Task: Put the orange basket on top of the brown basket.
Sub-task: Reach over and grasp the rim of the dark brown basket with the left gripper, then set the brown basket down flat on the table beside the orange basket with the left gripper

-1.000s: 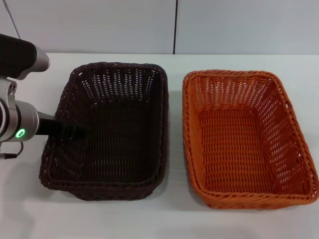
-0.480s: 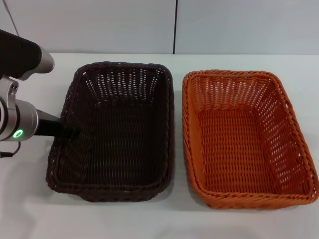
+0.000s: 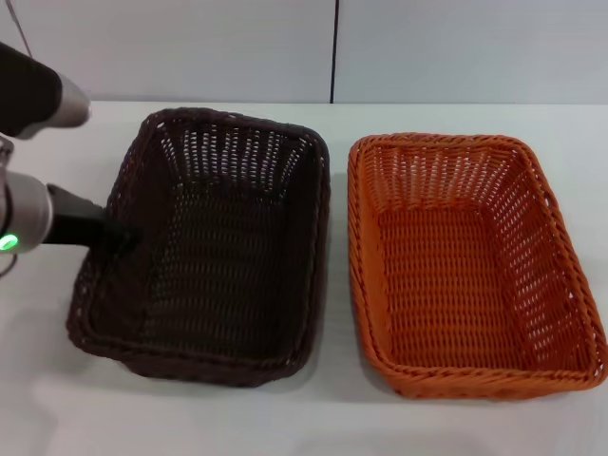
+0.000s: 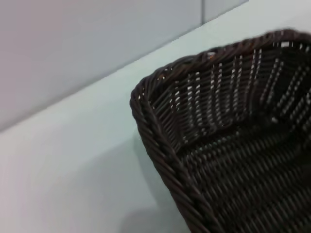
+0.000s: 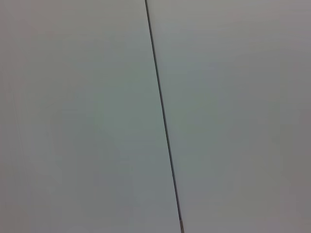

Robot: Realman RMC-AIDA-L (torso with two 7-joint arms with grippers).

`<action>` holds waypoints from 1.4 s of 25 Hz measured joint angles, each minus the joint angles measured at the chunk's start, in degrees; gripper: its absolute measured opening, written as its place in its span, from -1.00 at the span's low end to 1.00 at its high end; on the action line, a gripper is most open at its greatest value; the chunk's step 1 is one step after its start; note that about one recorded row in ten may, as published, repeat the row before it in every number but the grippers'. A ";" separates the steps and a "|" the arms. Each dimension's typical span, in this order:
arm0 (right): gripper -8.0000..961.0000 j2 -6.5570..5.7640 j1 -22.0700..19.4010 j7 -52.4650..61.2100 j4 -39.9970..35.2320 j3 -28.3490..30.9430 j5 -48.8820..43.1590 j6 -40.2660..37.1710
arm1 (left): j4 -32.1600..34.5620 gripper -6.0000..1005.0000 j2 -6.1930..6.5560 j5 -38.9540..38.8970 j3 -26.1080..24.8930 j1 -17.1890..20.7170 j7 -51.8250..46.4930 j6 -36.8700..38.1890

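The brown basket (image 3: 223, 266) stands left of centre on the white table, empty, and looks slightly raised and tilted. My left gripper (image 3: 122, 237) reaches in from the left and is shut on the basket's left rim, its dark fingers over the wall. The left wrist view shows a corner of the brown basket (image 4: 218, 121) close up. The orange basket (image 3: 456, 275) sits flat to the right of the brown one, empty, with a narrow gap between them. My right gripper is out of view.
The white table (image 3: 57, 399) runs around both baskets, with a pale wall behind it. The right wrist view shows only the wall and a dark vertical seam (image 5: 163, 121).
The brown basket has shifted left and tipped up with my left gripper, which has pulled back toward the left. The orange basket has not moved.
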 joint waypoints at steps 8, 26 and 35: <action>0.61 0.05 -0.62 0.00 -0.51 -0.23 -0.18 0.43 | -4.00 -0.43 0.09 -7.62 -10.98 -0.87 17.24 -6.40; 0.61 0.27 -2.07 0.00 -1.74 -2.49 -0.02 3.87 | -2.39 -0.58 0.32 -15.18 -20.74 -10.82 35.60 -19.21; 0.61 0.36 -2.75 0.00 -1.79 -2.95 0.10 4.54 | -3.51 -0.56 0.49 -15.92 -25.68 -15.09 39.39 -25.30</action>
